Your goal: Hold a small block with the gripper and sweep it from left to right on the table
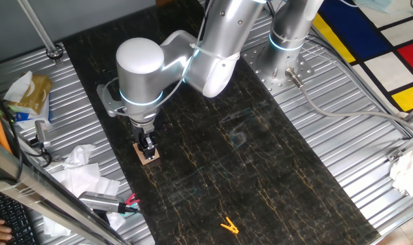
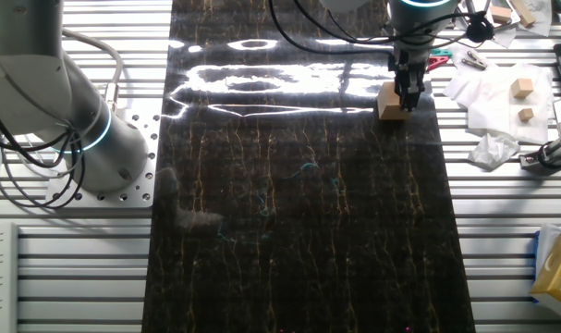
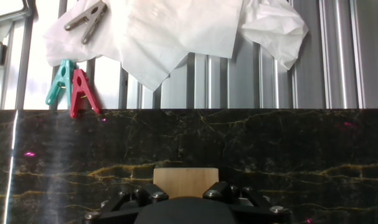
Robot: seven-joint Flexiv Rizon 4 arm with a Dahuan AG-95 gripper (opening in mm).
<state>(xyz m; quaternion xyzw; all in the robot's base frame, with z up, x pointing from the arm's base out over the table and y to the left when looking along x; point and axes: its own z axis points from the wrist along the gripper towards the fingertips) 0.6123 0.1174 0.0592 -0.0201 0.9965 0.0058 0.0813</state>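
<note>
The gripper (image 1: 147, 146) pinches the small block (image 1: 149, 156) on the table (image 1: 260, 163); the hand view shows red and teal clips (image 3: 70, 90) beyond the edge.

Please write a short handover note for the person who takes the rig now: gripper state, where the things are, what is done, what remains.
Gripper: down at the small block, fingers on both sides of it; looks shut on it.
Small block: on the table, near its edge beside the red and teal clips.
Done: block reached and apparently gripped.
Left: the sweep across the table. The yellow clip lies far off.
</note>
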